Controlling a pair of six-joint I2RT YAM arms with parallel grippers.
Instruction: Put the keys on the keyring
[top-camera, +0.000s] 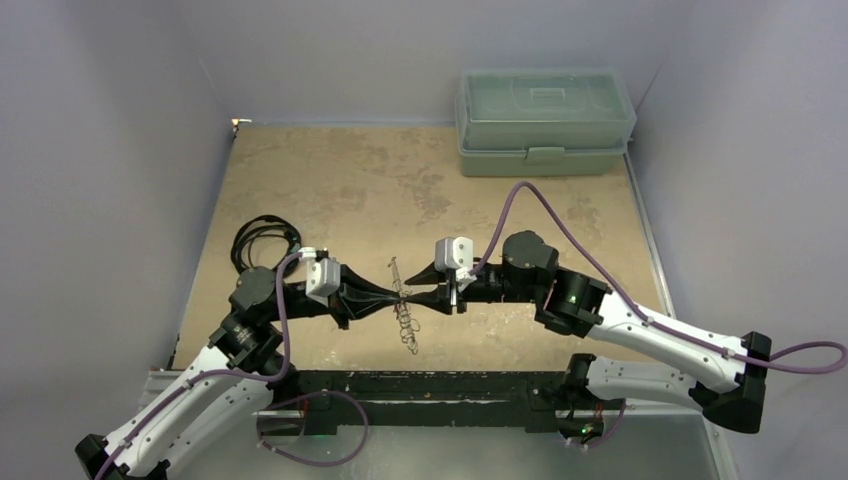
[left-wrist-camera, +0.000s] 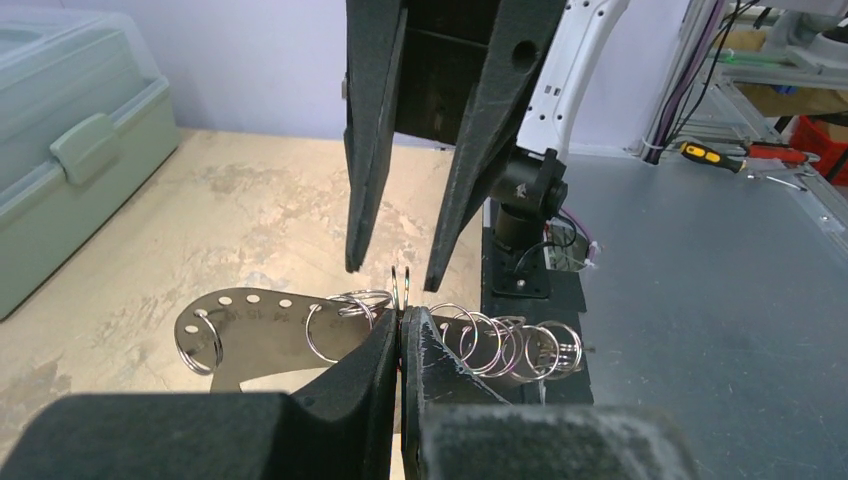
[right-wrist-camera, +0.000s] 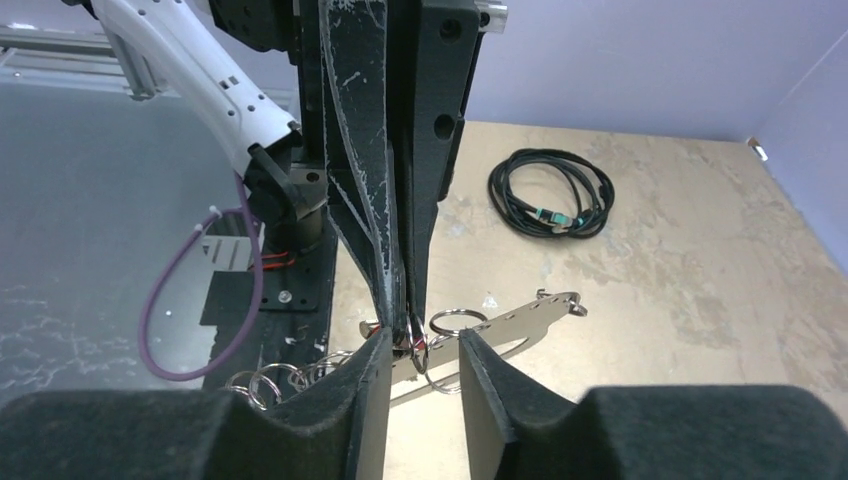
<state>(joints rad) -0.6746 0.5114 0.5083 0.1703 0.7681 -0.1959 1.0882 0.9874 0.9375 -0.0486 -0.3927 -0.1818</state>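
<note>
The keyring (top-camera: 405, 325) is a flat silver plate with holes carrying several thin wire rings. It hangs above the table between the two grippers. My left gripper (top-camera: 398, 292) is shut on one upright ring of it, as the left wrist view (left-wrist-camera: 403, 318) shows. The plate (left-wrist-camera: 260, 330) and rings spread to both sides. My right gripper (top-camera: 415, 295) is open, with its jaws either side of the left fingertips and the held ring (right-wrist-camera: 422, 338). A small reddish-silver bit, seemingly the key (right-wrist-camera: 370, 328), shows at the left gripper's tips (right-wrist-camera: 410, 325). Most of the key is hidden.
A green lidded box (top-camera: 545, 120) stands at the back right. A coiled black cable (top-camera: 262, 238) lies at the left, behind the left arm. The black arm bases and a metal rail run along the near edge (top-camera: 430, 385).
</note>
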